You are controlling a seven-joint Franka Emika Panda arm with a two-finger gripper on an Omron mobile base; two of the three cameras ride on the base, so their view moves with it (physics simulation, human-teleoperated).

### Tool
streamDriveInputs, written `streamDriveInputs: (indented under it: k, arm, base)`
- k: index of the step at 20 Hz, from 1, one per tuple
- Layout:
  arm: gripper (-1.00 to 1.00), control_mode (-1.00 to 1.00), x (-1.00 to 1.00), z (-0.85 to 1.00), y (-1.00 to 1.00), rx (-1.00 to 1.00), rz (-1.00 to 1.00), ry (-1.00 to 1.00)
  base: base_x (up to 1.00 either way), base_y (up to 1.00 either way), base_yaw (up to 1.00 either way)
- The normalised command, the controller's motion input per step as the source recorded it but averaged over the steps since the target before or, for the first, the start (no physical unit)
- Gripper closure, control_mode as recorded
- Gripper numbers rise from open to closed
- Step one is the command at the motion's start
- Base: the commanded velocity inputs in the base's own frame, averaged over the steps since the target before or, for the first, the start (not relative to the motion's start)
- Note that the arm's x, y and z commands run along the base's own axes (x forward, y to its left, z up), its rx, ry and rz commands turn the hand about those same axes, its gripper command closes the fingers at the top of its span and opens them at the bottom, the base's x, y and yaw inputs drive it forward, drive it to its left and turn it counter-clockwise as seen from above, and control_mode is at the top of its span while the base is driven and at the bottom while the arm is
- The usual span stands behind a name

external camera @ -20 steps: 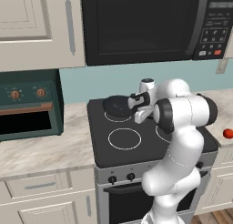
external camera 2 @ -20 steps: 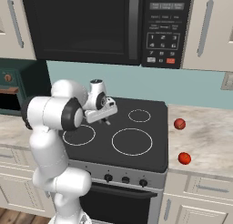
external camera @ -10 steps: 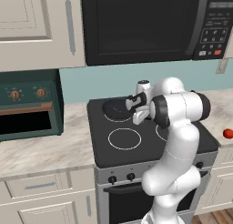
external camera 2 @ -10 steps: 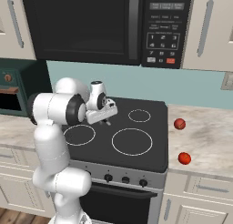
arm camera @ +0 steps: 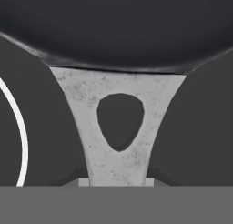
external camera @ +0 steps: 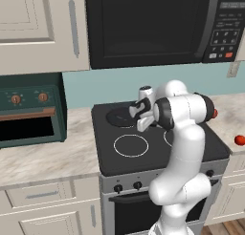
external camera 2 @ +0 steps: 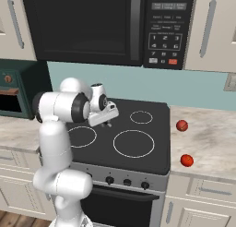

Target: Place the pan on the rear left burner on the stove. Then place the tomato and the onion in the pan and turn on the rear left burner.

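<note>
The stove (external camera: pixel 158 153) sits between pale counters, its black glass top carrying white rings. At about 11 o'clock on that top lies the pan (external camera: pixel 119 117), over the rear left burner area (the ring itself is hidden beneath it). The gripper (external camera: pixel 135 115) reaches in from 3 o'clock of the pan, and the hand view shows the silver handle root (arm camera: pixel 119 127) running down between the fingers, which pinch the handle. Two red, round things (external camera 2: pixel 182 125) rest on the counter at the stove's 3 o'clock.

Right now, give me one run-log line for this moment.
gripper: shut on handle | small round black frying pan: rear left of black glass stove | two red items: right counter
</note>
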Motion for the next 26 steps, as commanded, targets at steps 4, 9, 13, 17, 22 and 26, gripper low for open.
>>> streamDriveInputs:
  k: [4, 9, 13, 17, 22, 26]
  arm:
    - [1.0, -1.0, 0.19, -0.19, 0.05, -0.04, 0.0, 0.04]
    - [1.0, -1.0, 0.21, -0.2, 0.07, -0.04, 0.0, 0.06]
    - [1.0, -1.0, 0.21, -0.23, 0.1, -0.05, 0.0, 0.09]
    - [1.0, -1.0, 0.22, -0.28, 0.18, -0.06, 0.0, 0.09]
    - [-1.0, -1.0, 0.35, -0.35, 0.26, -0.06, 0.0, 0.1]
    - [-1.0, -1.0, 0.28, -0.23, 0.14, -0.05, 0.0, 0.09]
  base:
    - [0.0, 0.0, 0.0]
    - [0.0, 0.0, 0.0]
    - [0.0, 0.0, 0.0]
    - [0.0, 0.0, 0.0]
    - [0.0, 0.0, 0.0]
    - [0.0, 0.0, 0.0]
